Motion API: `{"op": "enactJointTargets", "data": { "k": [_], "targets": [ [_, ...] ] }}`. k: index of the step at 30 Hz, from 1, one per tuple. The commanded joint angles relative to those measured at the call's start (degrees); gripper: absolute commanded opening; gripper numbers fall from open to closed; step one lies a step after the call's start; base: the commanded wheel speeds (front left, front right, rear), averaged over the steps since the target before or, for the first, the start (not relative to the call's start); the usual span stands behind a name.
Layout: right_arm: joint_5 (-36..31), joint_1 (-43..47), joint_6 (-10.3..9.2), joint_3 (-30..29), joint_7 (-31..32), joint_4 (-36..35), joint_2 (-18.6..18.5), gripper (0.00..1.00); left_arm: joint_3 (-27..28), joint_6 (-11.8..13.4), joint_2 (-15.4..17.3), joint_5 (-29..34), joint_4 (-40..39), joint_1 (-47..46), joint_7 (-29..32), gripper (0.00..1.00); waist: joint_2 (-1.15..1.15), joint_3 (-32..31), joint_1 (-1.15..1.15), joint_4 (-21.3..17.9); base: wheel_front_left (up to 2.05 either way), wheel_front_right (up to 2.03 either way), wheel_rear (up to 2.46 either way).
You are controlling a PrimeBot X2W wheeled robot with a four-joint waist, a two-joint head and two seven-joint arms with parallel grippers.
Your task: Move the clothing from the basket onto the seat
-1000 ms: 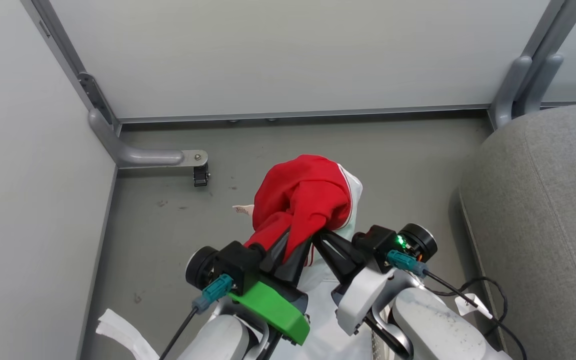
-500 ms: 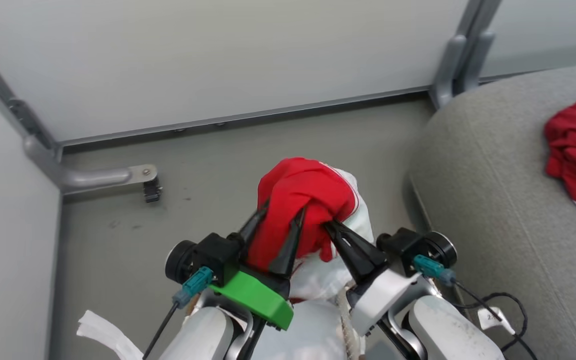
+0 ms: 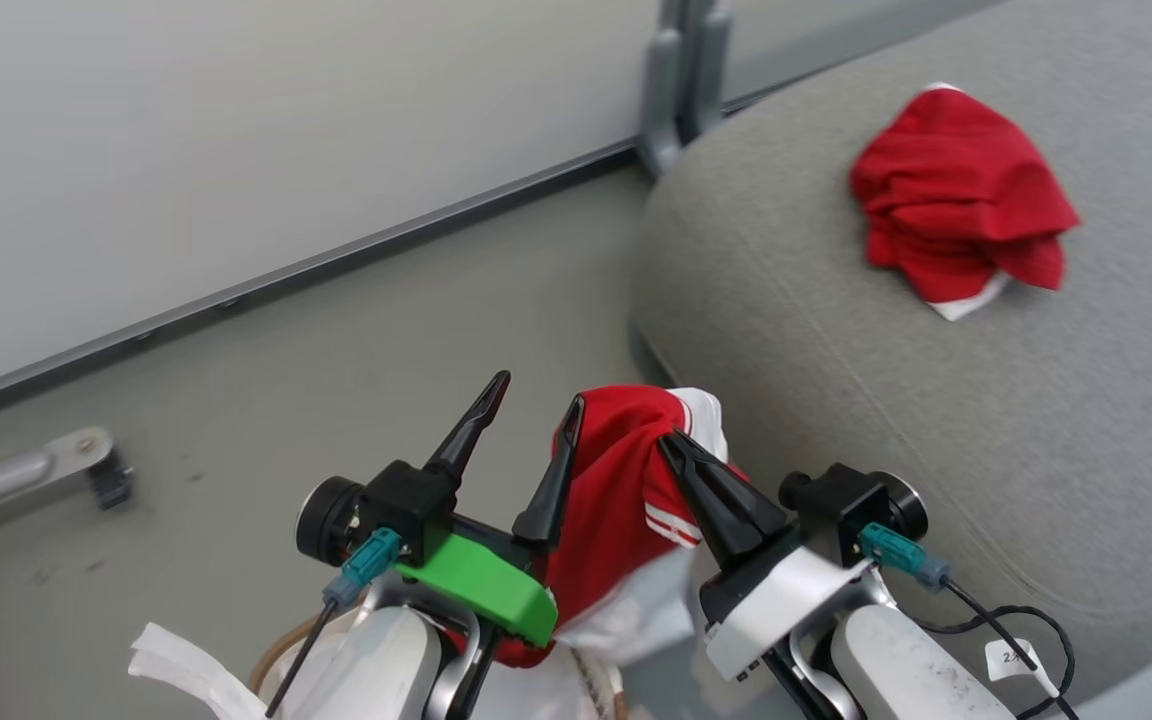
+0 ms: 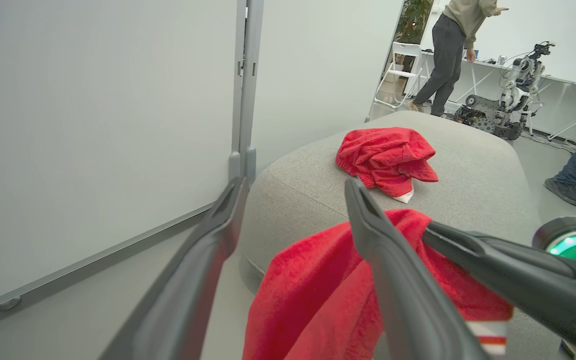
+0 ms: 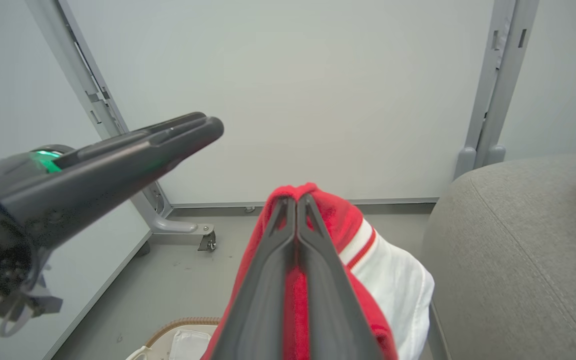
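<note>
The left pincer (image 3: 539, 392) is now standing open, its two long dark fingers spread and empty, where a moment ago it was pinching the soft bright red garment (image 3: 616, 480) with white panels and striped trim. The right pincer (image 3: 674, 445) is keeping its fingers clamped on that garment's top fold, so the cloth is hanging from it alone. The head camera is swinging rightward, bringing the large grey fabric sofa seat (image 3: 836, 400) just right of the right pincer; the carry is looking nearly done. A second crumpled red garment (image 3: 956, 195) is already lying on the seat, well beyond both pincers. Below the left pincer, the white basket (image 5: 183, 322) with a brown woven rim is showing plain white liner cloth (image 5: 188, 345); whether any red clothing is left inside is hidden.
</note>
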Motion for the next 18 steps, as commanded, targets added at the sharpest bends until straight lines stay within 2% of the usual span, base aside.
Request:
{"op": "enactJointTargets", "data": {
  "k": [1, 3, 6, 13, 18],
  "targets": [
    [0.4, 0.62, -0.06, 0.08, -0.26, -0.53, -0.08, 0.0, 0.46, -0.15, 0.22, 0.71, 0.3, 0.27, 0.03, 1.0, 0.0, 1.04, 0.0, -10.4, 0.0, 0.0, 0.0],
    [0.53, 0.98, -0.07, -0.95, -0.26, -1.11, -0.1, 0.0, 0.03, -0.28, 0.21, 0.92, 0.65, -0.1, 0.02, 1.0, 0.0, 1.46, 0.0, -12.33, 0.0, 0.0, 0.0],
    [-0.22, 2.23, -0.07, -3.7, -0.26, -2.36, -0.09, 0.0, -1.91, -0.37, 0.26, 0.87, 1.43, -2.08, 0.03, 1.0, 0.0, 2.34, 0.0, -13.05, 0.0, 0.0, 0.0],
    [0.07, 3.92, -0.06, -9.2, -0.26, -5.92, -0.01, 0.0, -6.04, -0.47, 0.31, -0.27, 3.95, -4.76, 0.03, 1.0, 0.0, 3.95, 0.0, -13.75, 0.0, 0.0, 0.0],
    [1.47, 0.86, -0.06, -13.83, -0.26, -8.41, -0.12, 0.0, -6.57, -0.49, 0.26, -0.04, 5.03, -5.44, 0.02, 1.0, 0.0, 5.3, 0.0, -13.82, 0.02, 0.02, 0.02]
  ]
}}
